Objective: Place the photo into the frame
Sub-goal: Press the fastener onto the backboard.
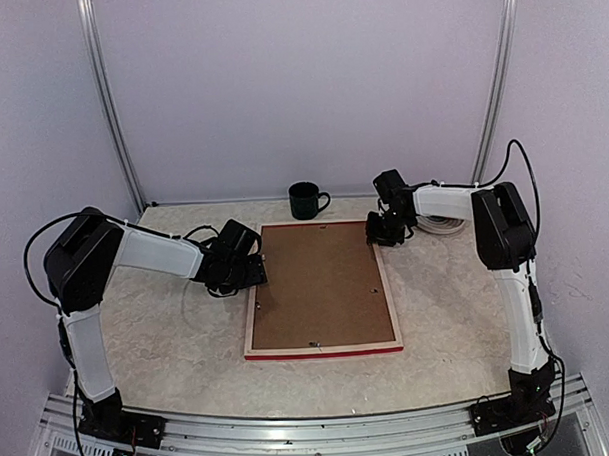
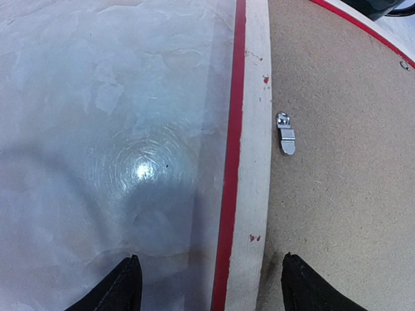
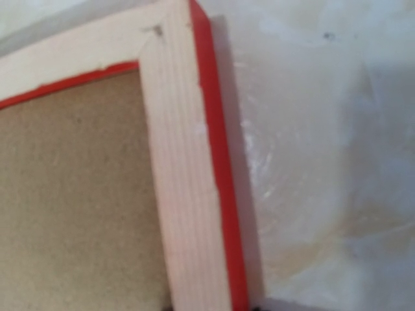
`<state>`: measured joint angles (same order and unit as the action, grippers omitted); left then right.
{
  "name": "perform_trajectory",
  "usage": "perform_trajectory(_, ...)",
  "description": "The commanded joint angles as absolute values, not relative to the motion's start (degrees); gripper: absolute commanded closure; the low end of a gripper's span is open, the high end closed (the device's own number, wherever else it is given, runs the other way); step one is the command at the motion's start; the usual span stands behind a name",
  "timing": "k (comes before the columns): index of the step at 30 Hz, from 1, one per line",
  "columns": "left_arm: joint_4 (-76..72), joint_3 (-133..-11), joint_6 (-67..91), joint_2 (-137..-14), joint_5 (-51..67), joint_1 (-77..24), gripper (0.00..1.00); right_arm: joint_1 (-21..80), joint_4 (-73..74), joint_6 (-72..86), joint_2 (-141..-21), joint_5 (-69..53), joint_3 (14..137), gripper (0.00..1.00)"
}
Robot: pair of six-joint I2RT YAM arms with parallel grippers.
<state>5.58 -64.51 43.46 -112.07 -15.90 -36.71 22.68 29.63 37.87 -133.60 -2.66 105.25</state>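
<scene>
The left gripper [image 2: 209, 259] is spread wide and straddles the left rail of the frame [image 1: 324, 348], on the far half of that side. One black finger [image 2: 120, 285] hangs over the bare table [image 1: 168, 333], and the other is over the brown backing board [image 1: 317, 288]. Whether either finger touches the surface below cannot be told.

The right gripper [image 1: 379, 239] points down at the frame's far right corner. Its wrist view shows that corner, and its jaws stand a little way open.

The frame lies face down in the middle of the table, long sides running near to far. Its pale wood back faces up, and red shows along its outer edge. The backing board sits inside it and fills the opening, so nothing under the board can be seen. A small metal turn clip [image 2: 285, 134] lies on the board just inside the left rail.

A dark mug [image 1: 306, 201] stands upright just beyond the frame's far edge, handle to the right; its inside is not visible.

The left arm rises from the near left edge of the table, bends at a high elbow on the left and reaches right toward the frame. The right arm rises from the near right, bends at a high elbow on the right and reaches left to the corner.
</scene>
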Motion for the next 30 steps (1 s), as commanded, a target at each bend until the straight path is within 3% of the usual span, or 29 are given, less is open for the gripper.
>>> perform_trajectory(1, 7.6, -62.7, 44.3, -112.4, -14.9, -36.5, 0.27, 22.1, 30.3, 39.7, -133.9, -2.9, 104.9, 0.73)
perform_trajectory(6, 7.6, -62.6, 44.4, -112.3, -14.9, -36.6, 0.27, 22.1, 33.0, 41.6, -134.2, -2.3, 106.4, 0.73)
perform_trajectory(12, 7.0, -61.9, 45.0, -112.1, -14.8, -36.7, 0.27, 22.2, 31.3, 47.2, -133.4, -4.1, 104.8, 0.65)
perform_trajectory(20, 6.9, -61.7, 44.9, -111.8, -14.7, -37.0, 0.27, 23.3, 33.5, 49.8, -133.3, -0.4, 106.8, 0.66)
perform_trajectory(24, 6.8, -61.6, 44.9, -111.7, -14.6, -37.0, 0.27, 23.8, 34.6, 50.1, -133.7, 1.8, 107.1, 0.71)
perform_trajectory(26, 6.7, -61.5, 44.9, -111.8, -14.6, -37.0, 0.27, 24.1, 34.8, 50.0, -133.9, 1.6, 107.1, 0.81)
perform_trajectory(30, 6.8, -61.7, 44.8, -111.8, -14.5, -37.0, 0.27, 24.3, 34.9, 49.7, -134.0, 1.7, 106.9, 0.82)
